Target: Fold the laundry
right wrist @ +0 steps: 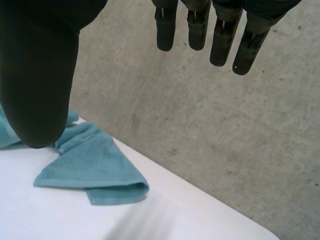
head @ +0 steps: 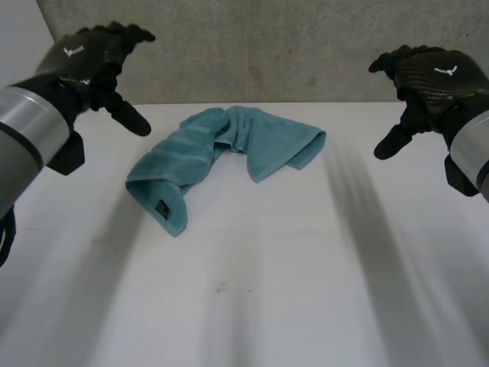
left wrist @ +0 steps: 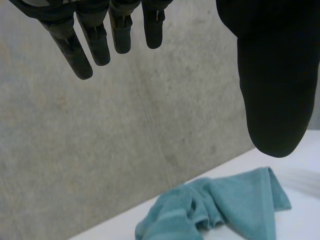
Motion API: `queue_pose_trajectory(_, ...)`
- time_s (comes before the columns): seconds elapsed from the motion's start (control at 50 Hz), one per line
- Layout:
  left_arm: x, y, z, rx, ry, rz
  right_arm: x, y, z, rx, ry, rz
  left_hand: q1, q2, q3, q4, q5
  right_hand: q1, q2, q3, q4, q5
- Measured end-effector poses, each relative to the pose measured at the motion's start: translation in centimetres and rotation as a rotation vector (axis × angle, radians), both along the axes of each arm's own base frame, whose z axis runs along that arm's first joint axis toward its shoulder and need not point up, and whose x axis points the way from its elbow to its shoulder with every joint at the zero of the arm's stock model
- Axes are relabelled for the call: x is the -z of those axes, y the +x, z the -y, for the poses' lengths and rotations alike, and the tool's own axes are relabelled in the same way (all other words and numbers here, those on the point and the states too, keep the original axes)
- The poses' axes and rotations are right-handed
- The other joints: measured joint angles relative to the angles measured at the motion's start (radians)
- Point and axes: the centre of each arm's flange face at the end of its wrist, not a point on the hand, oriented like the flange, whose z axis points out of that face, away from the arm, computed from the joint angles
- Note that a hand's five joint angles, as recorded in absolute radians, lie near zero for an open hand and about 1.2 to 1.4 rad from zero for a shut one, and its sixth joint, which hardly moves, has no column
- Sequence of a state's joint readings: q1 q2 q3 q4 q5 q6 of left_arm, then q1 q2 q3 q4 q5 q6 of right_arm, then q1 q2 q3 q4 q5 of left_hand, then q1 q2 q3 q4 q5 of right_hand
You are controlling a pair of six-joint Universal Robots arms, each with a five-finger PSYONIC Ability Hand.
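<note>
A teal towel (head: pixel 221 153) lies crumpled on the white table (head: pixel 252 290), toward its far side; a small dark label sits on its near left end. My left hand (head: pixel 95 61) hovers high above the table, left of the towel, open with straight fingers (left wrist: pixel 82 50) and holding nothing. My right hand (head: pixel 428 76) hangs at the same height to the right of the towel, also open, fingers (right wrist: pixel 222 40) spread and empty. The towel (left wrist: pixel 220 212) appears below the left hand's thumb, and the towel (right wrist: pixel 90 170) lies to the left of the right hand's thumb. Neither hand touches the cloth.
A grey concrete wall (head: pixel 267 46) runs along the table's far edge, just behind the towel. The near half of the table is bare white surface.
</note>
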State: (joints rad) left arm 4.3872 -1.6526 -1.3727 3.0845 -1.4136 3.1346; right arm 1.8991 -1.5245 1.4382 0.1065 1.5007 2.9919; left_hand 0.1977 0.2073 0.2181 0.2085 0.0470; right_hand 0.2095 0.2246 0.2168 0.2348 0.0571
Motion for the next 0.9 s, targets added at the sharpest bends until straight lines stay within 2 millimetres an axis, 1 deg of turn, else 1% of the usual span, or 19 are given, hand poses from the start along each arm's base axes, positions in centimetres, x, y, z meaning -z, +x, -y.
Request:
queue_pose_trajectory(0.08, 2.1, -0.1, 2.0, -0.021, 0.042, 0.017, 1.2, 0.3, 0.7, -0.004, 0.018, -0.035, 0.0, 0.0, 0.0, 0.0, 0.0, 0.0, 0.0, 0.0, 0.0, 0.0)
queue_pose_trajectory(0.2, 6.2, -0.3, 5.3, -0.062, 0.101, 0.065, 4.1, 1.3, 1.7, -0.033, 0.072, -0.124, 0.0, 0.0, 0.0, 0.0, 0.0, 0.0, 0.0, 0.0, 0.0, 0.0)
queue_pose_trajectory(0.22, 6.2, -0.3, 5.3, -0.062, 0.101, 0.065, 4.1, 1.3, 1.7, -0.033, 0.072, -0.124, 0.0, 0.0, 0.0, 0.0, 0.0, 0.0, 0.0, 0.0, 0.0, 0.0)
queue_pose_trajectory(0.28, 9.2, -0.6, 7.2, -0.085, 0.123, 0.117, 6.5, 2.3, 2.2, -0.062, 0.119, -0.183, 0.0, 0.0, 0.0, 0.0, 0.0, 0.0, 0.0, 0.0, 0.0, 0.0)
queue_pose_trajectory(0.32, 9.2, -0.6, 7.2, -0.085, 0.123, 0.117, 6.5, 2.3, 2.2, -0.062, 0.119, -0.183, 0.0, 0.0, 0.0, 0.0, 0.0, 0.0, 0.0, 0.0, 0.0, 0.0)
queue_pose_trajectory(0.34, 11.6, -0.8, 8.5, -0.096, 0.119, 0.163, 8.0, 2.7, 2.5, -0.072, 0.148, -0.205, 0.0, 0.0, 0.0, 0.0, 0.0, 0.0, 0.0, 0.0, -0.001, 0.0)
queue_pose_trajectory(0.38, 13.1, -1.0, 9.3, -0.1, 0.107, 0.193, 8.7, 2.8, 2.7, -0.074, 0.16, -0.212, 0.005, 0.003, 0.001, 0.002, 0.001, 0.0, 0.0, 0.0, 0.0, 0.0)
queue_pose_trajectory(0.4, 13.1, -1.0, 9.3, -0.1, 0.107, 0.193, 8.7, 2.8, 2.7, -0.074, 0.16, -0.212, 0.005, 0.003, 0.001, 0.002, 0.001, 0.0, 0.0, 0.0, 0.0, 0.0)
queue_pose_trajectory(0.44, 15.4, -1.4, 10.6, -0.102, 0.076, 0.24, 10.3, 3.0, 3.2, -0.076, 0.192, -0.225, 0.005, 0.01, 0.002, 0.007, 0.004, 0.0, 0.0, 0.0, 0.0, 0.0)
queue_pose_trajectory(0.5, 17.5, -1.8, 11.8, -0.101, 0.036, 0.288, 11.7, 3.1, 3.5, -0.078, 0.218, -0.232, 0.031, 0.031, 0.004, 0.03, 0.016, 0.0, 0.0, 0.0, 0.0, 0.0)
queue_pose_trajectory(0.58, 18.1, -2.0, 12.2, -0.1, 0.024, 0.303, 12.0, 3.1, 3.5, -0.079, 0.224, -0.234, 0.046, 0.039, 0.013, 0.038, 0.025, 0.0, 0.0, 0.0, 0.0, 0.0)
queue_pose_trajectory(0.62, 20.3, -2.5, 13.6, -0.091, -0.007, 0.349, 12.9, 3.2, 3.7, -0.08, 0.237, -0.237, 0.127, 0.111, 0.097, 0.111, 0.101, 0.0, 0.0, 0.0, 0.0, 0.0)
queue_pose_trajectory(0.72, 22.0, -2.8, 14.6, -0.082, -0.014, 0.366, 13.2, 3.2, 3.9, -0.078, 0.233, -0.235, 0.139, 0.133, 0.117, 0.131, 0.121, 0.0, 0.0, 0.0, 0.0, 0.0)
queue_pose_trajectory(0.8, 22.8, -2.9, 15.0, -0.079, -0.012, 0.368, 13.3, 3.2, 3.9, -0.077, 0.232, -0.234, 0.314, 0.279, 0.268, 0.28, 0.264, 0.0, 0.0, 0.0, 0.0, 0.0)
queue_pose_trajectory(0.82, 23.0, -3.0, 15.1, -0.077, -0.013, 0.368, 13.3, 3.2, 4.0, -0.076, 0.232, -0.235, 0.408, 0.383, 0.358, 0.371, 0.351, 0.0, 0.0, 0.0, 0.0, 0.0)
queue_pose_trajectory(0.84, 23.3, -3.1, 15.4, -0.074, -0.021, 0.364, 13.5, 3.2, 4.0, -0.076, 0.235, -0.236, 0.624, 0.58, 0.561, 0.573, 0.545, 0.0, 0.0, 0.0, 0.0, 0.0)
queue_pose_trajectory(0.86, 23.4, -3.1, 15.4, -0.073, -0.024, 0.363, 13.5, 3.2, 4.0, -0.076, 0.236, -0.236, 0.624, 0.58, 0.561, 0.573, 0.545, 0.0, 0.0, 0.0, 0.0, 0.0)
queue_pose_trajectory(0.88, 23.4, -3.2, 15.6, -0.073, -0.035, 0.358, 13.6, 3.2, 4.0, -0.076, 0.239, -0.238, 0.8, 0.76, 0.746, 0.759, 0.73, 0.0, 0.0, 0.0, -0.001, 0.0)
queue_pose_trajectory(0.9, 23.4, -3.2, 15.7, -0.073, -0.042, 0.355, 13.7, 3.2, 4.1, -0.076, 0.24, -0.238, 0.884, 0.86, 0.832, 0.846, 0.817, 0.0, 0.0, 0.0, -0.001, 0.0)
